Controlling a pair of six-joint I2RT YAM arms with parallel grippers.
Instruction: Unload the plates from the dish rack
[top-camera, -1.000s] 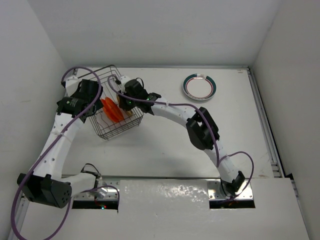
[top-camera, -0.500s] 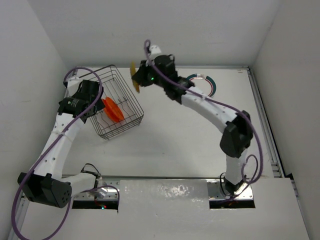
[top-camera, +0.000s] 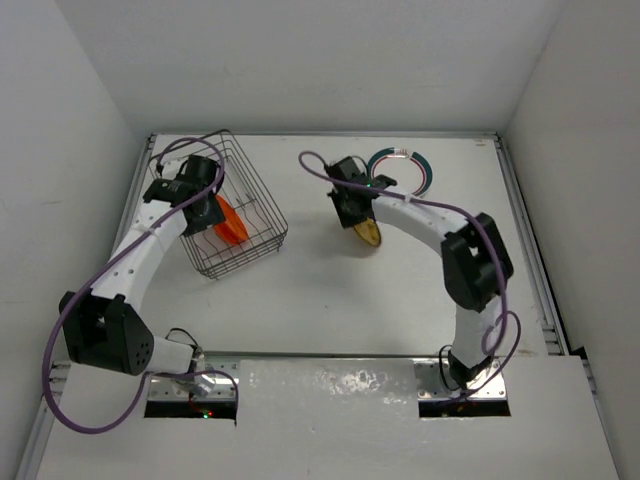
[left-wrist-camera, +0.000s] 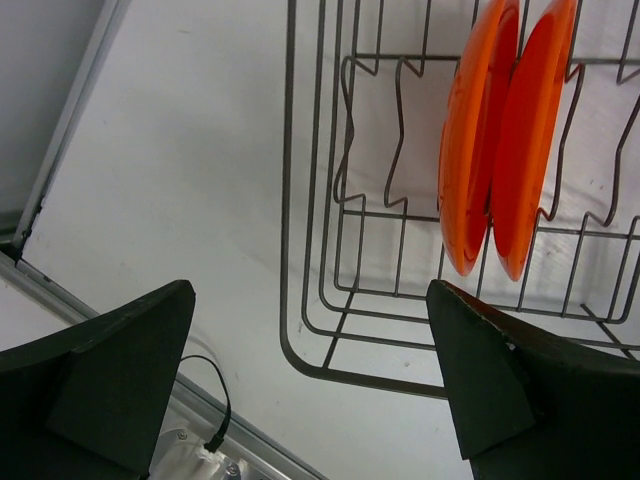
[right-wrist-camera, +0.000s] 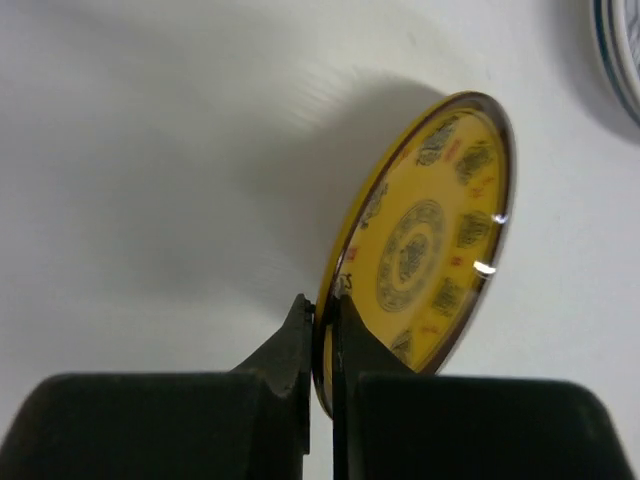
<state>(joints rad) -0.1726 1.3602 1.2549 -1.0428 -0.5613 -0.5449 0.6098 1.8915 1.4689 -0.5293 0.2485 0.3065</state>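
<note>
White matte surface (top-camera: 330, 300), boxed in by plain white walls: back wall (top-camera: 320, 60), left wall (top-camera: 50, 190), right wall (top-camera: 590, 150). Metal rail (top-camera: 528, 240) runs along the surface's right edge. Light is even and diffuse, with soft shadows and slight glare on the near-edge panel (top-camera: 330, 385).

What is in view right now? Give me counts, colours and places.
rack: one, black wire, table's back left.
orange plates: two, orange, standing on edge side by side in the rack.
yellow plate: one, yellow patterned, tilted, gripped at its rim mid-table.
teal-rimmed plate: one, white with teal rim, flat at back right.
table: one, white.
left pincer: one, black, open by the rack's corner.
right pincer: one, black, shut on the yellow plate.
</note>
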